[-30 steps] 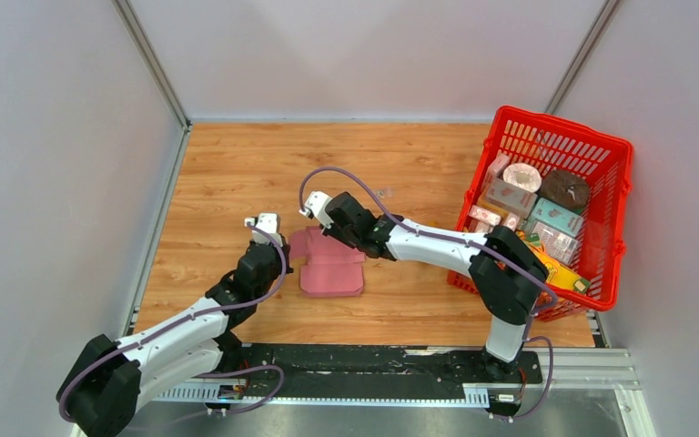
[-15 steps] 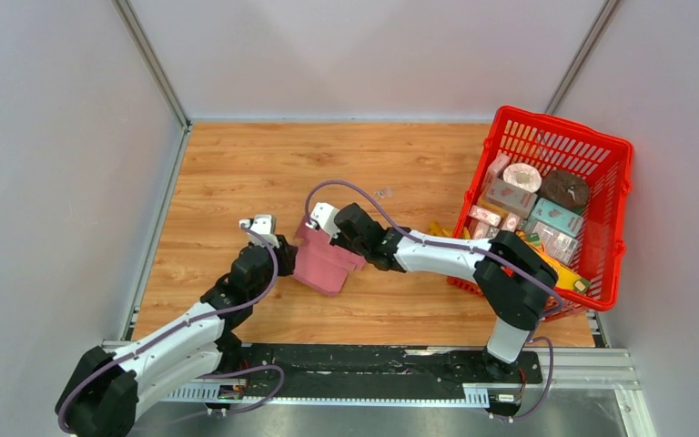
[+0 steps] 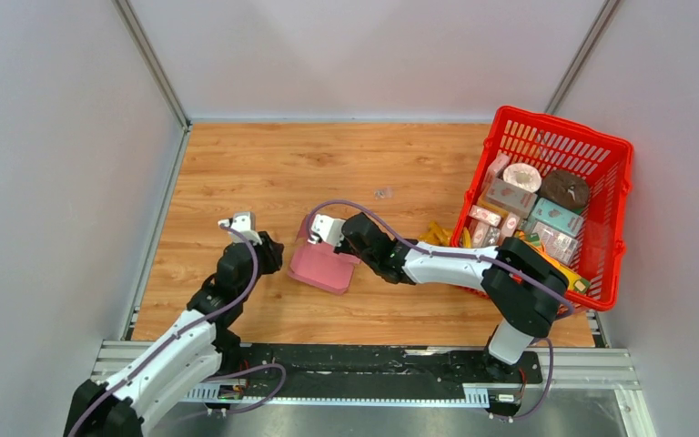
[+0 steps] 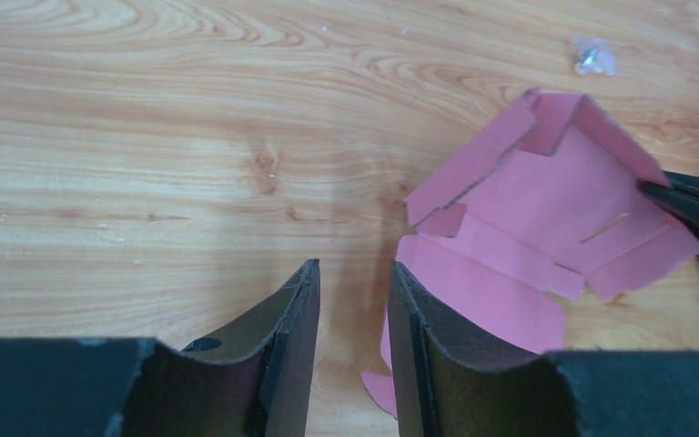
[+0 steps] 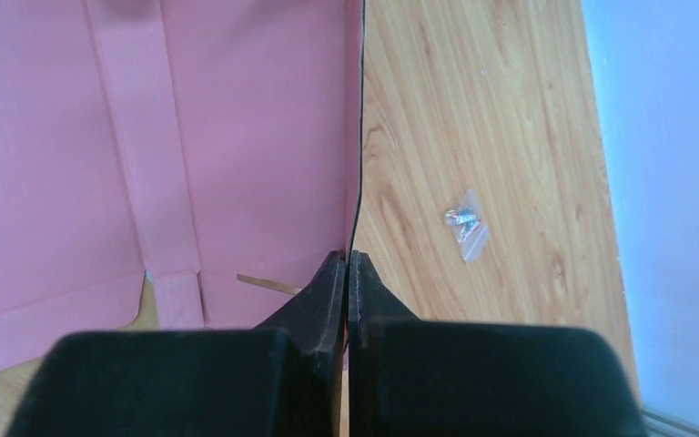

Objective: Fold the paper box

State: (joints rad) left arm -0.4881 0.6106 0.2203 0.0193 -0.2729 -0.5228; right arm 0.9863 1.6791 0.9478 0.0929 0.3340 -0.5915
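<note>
While the right end effector [image 5: 348,259] pinches a raised edge of the box [image 5: 237,137], the left end effector [image 4: 353,273] hangs part-open and empty near it above the tabletop [image 4: 146,137].

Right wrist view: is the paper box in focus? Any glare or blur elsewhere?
Right wrist: paper box evenly lit, creases readable; right end effector a dark near mass. Left wrist: wood grain and box edges crisp, no blur. Top external: soft light, no glare on the table.
</note>
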